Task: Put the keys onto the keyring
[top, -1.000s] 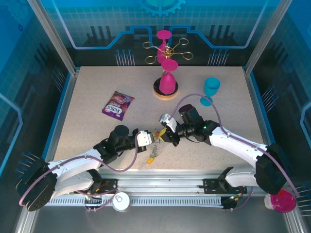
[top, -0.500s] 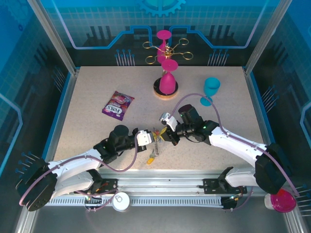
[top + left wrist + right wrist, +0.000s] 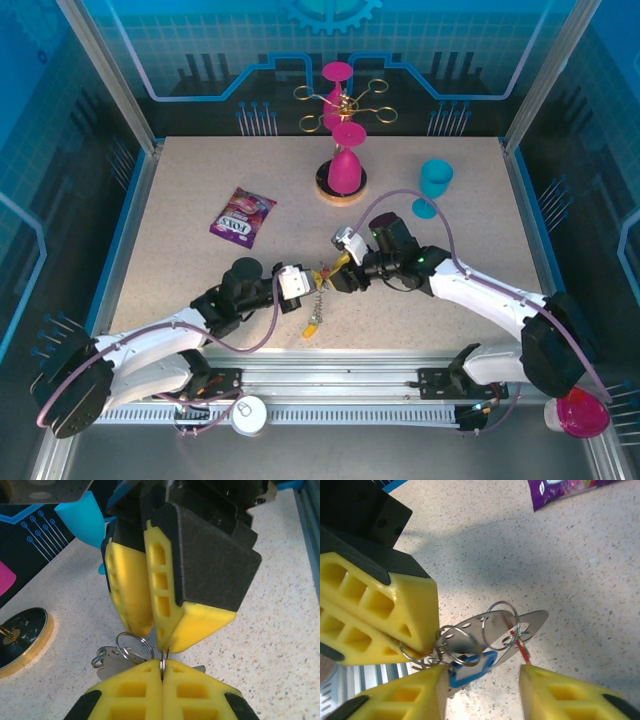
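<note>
Keys (image 3: 530, 622) stay pinched by left hand (image 3: 426, 647); right hand (image 3: 482, 679) has shifted slightly.

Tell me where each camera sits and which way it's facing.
Top: above and behind the arms, looking down on the table; both arms show.
Left wrist: on the left arm, facing the right gripper; its own fingers pinch the keys.
Right wrist: looking down at the keys; own fingers below, left gripper upper left.
Both wrist views share the keys.

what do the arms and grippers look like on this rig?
Left arm and right arm: white links, black joints, a looping mauve cable on each. Left gripper and right gripper: yellow fingers with cut-out ribs, black housings.
</note>
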{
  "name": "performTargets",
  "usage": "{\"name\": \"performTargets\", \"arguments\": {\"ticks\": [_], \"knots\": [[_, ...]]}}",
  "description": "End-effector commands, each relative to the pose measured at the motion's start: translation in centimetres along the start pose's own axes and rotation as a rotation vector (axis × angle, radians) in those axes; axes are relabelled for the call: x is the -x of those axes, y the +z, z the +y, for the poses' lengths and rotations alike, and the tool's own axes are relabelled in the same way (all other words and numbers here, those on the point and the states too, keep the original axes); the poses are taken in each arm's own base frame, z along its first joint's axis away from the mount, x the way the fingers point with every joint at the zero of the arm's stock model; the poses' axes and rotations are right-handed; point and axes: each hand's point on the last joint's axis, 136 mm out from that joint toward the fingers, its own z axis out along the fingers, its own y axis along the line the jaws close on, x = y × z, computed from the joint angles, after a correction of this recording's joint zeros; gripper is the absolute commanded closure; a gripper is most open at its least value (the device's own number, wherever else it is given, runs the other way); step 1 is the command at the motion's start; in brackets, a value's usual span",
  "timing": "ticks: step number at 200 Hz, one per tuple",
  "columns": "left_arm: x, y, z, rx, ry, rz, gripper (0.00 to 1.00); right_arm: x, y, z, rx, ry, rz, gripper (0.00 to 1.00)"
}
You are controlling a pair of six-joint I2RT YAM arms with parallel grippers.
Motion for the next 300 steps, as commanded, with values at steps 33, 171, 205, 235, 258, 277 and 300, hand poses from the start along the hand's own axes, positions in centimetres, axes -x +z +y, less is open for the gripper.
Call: {"name": "performTargets", "arguments": {"ticks": [33, 171, 205, 235, 258, 277, 300], "knots": [[3.8, -0.9, 1.0, 0.022, -0.193, -0.159, 1.00, 1.5, -3.8, 0.7, -0.005, -0.114, -0.180, 0.51], [4.8, -1.4, 0.3, -0.085, -0.305, -0.274, 1.00, 0.9, -2.8, 4.8, 0.081, -0.442, -0.300, 0.61], [5.0, -1.4, 0.1, -0.103, -0.310, -0.284, 1.00, 0.7, -2.2, 4.3, 0.058, -0.444, -0.279, 0.68], [5.0, -1.4, -0.2, -0.123, -0.312, -0.286, 1.00, 0.6, -2.1, 3.9, 0.036, -0.443, -0.268, 0.80], [5.3, -1.5, -0.4, -0.137, -0.314, -0.298, 1.00, 0.4, -1.9, 4.1, 0.056, -0.436, -0.260, 0.87], [5.5, -1.5, -0.3, -0.140, -0.316, -0.308, 1.00, 0.3, -1.5, 4.5, 0.085, -0.435, -0.254, 0.91], [5.7, -1.3, -0.3, -0.146, -0.314, -0.318, 1.00, 0.3, -1.0, 5.5, 0.134, -0.436, -0.258, 0.94]]}}
